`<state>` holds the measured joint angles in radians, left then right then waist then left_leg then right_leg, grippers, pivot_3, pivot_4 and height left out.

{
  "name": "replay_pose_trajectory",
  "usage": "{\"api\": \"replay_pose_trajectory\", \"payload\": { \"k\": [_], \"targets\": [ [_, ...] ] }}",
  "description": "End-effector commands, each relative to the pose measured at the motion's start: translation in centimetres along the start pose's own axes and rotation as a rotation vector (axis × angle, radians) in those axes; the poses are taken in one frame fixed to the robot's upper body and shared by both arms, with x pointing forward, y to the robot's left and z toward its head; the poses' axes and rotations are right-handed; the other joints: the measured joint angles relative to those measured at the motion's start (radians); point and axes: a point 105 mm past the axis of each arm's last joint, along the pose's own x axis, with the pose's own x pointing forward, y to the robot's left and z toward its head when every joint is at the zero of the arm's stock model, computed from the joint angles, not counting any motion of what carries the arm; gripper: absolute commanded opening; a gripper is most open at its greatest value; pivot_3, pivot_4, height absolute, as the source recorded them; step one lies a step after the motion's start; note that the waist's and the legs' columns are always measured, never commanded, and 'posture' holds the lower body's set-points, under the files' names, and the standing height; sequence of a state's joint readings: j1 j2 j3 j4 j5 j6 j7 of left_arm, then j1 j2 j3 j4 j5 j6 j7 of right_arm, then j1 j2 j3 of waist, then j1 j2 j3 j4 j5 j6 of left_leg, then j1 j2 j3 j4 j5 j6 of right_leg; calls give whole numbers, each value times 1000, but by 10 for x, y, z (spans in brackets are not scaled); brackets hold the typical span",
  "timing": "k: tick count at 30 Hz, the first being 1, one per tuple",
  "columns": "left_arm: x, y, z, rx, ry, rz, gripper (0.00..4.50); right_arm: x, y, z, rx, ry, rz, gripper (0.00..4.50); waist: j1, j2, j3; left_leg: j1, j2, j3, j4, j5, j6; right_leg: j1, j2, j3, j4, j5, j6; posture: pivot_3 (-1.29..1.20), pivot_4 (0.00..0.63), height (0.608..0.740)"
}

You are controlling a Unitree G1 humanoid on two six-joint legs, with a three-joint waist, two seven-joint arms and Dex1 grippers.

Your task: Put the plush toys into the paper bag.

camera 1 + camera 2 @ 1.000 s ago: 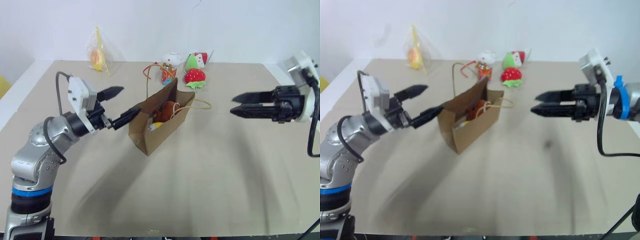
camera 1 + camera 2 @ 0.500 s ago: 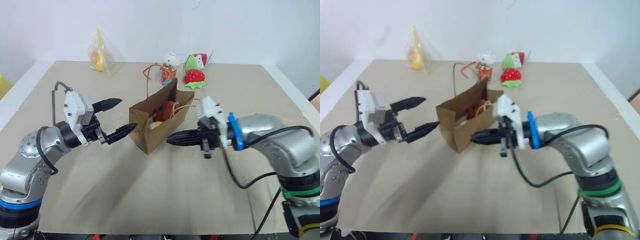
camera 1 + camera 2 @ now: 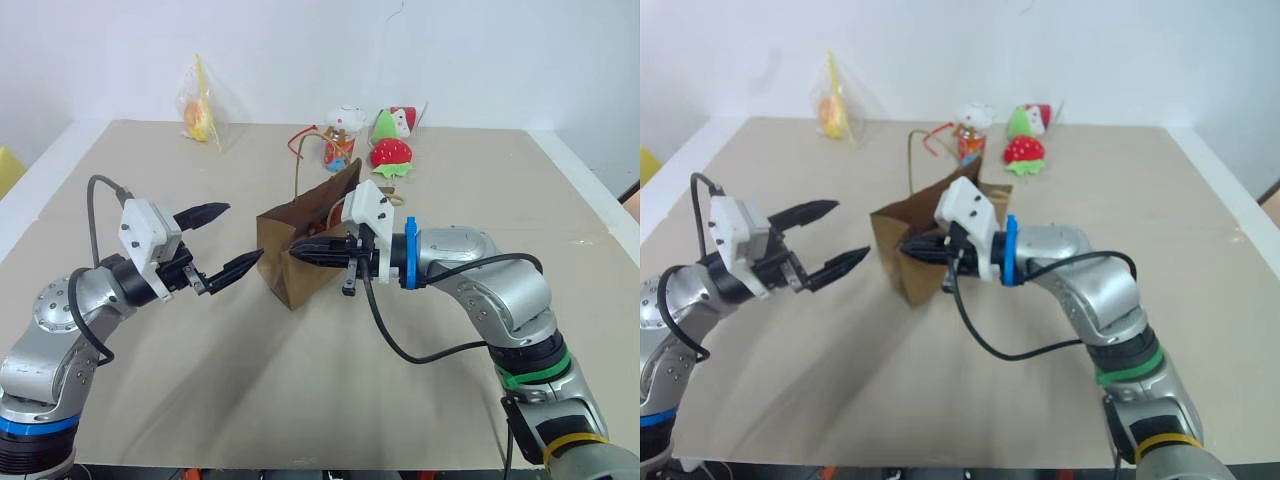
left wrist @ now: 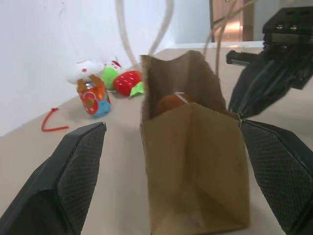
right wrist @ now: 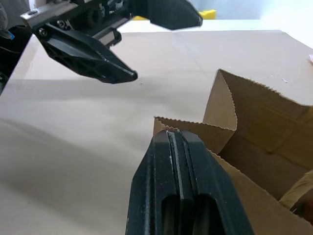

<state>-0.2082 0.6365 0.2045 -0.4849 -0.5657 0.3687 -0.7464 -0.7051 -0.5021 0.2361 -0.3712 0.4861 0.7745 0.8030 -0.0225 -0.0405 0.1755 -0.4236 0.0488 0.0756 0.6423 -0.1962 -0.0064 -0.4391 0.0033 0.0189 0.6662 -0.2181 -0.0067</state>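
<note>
The brown paper bag [image 3: 288,284] stands upright at the table's middle, its tan cord handles [image 3: 297,165] rising above it. In the left wrist view an orange-brown plush toy [image 4: 170,105] shows inside the bag's open mouth; the white egg toy is hidden. My right gripper [image 3: 294,255] is shut, reaching in level from the right, with its tips at the bag's near rim [image 5: 195,126]. Whether paper is pinched between them I cannot tell. My left gripper [image 3: 245,231] hangs open just left of the bag, not touching it, with the bag framed between its fingers [image 4: 73,166].
At the back of the table lie a red strawberry plush [image 3: 390,153], a green and red toy [image 3: 392,122], an orange-and-blue cup toy [image 3: 338,150] and a red cord [image 3: 296,141]. A clear plastic bag [image 3: 200,108] stands at the back left.
My right arm swung in from the far right to the bag and its fingers shut. My left gripper drew back a little from the bag's mouth, staying open.
</note>
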Motion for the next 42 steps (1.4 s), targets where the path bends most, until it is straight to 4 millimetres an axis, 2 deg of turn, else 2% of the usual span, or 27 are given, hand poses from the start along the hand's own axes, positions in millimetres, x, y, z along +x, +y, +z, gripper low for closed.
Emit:
{"api": "replay_pose_trajectory", "payload": {
  "k": [1, 12, 19, 25, 28, 37, 42],
  "targets": [
    [3, -1, 12, 46, -42, 5, 4500, 1, 5, 10, -35, -36, 10, 29, 0, 0, 0, 0, 0, 0, 0, 0, 0, 0, 0, 0, 0, 0, 0, 0, 150, 740],
    [5, -17, -4, -94, 14, -126, 4500, 10, 5, 7, -44, -36, 14, 29, -1, 0, 0, 0, 1, 0, 0, 0, 0, 0, 2, 0, 0, 0, 0, 0, 150, 740],
    [12, 2, -11, 13, 22, -49, 4500, 10, -3, 5, -60, -32, -8, 29, 0, 0, 0, 0, 1, 0, 0, 0, 0, 0, 2, 0, 0, 0, -1, 0, 150, 740],
    [14, 4, -13, 80, 11, -5, 4500, 8, -6, 3, -68, -25, -21, 29, 0, 0, 0, 0, 1, 1, -1, 0, 0, -1, 2, 0, 0, 0, -1, 0, 150, 740],
    [15, 2, -14, 45, -6, -14, 4500, 9, -6, 3, -70, -28, -22, 29, -1, 0, 0, 0, 1, 1, -1, 0, 0, -1, 2, 0, 0, 0, -1, 0, 150, 740],
    [19, 3, -15, -205, -30, -46, 4500, 9, -7, 2, -90, -19, -21, 29, -1, 0, 0, 0, 1, 0, -1, 0, 0, -1, 3, 0, 0, 0, -1, 0, 150, 740],
    [22, 9, -17, -206, -27, -31, 4500, 7, -9, 2, -97, -12, -28, 29, 0, 0, 0, 0, 1, 1, -1, 0, 0, -1, 3, 0, 0, 0, -1, 0, 150, 740]
  ]
}}
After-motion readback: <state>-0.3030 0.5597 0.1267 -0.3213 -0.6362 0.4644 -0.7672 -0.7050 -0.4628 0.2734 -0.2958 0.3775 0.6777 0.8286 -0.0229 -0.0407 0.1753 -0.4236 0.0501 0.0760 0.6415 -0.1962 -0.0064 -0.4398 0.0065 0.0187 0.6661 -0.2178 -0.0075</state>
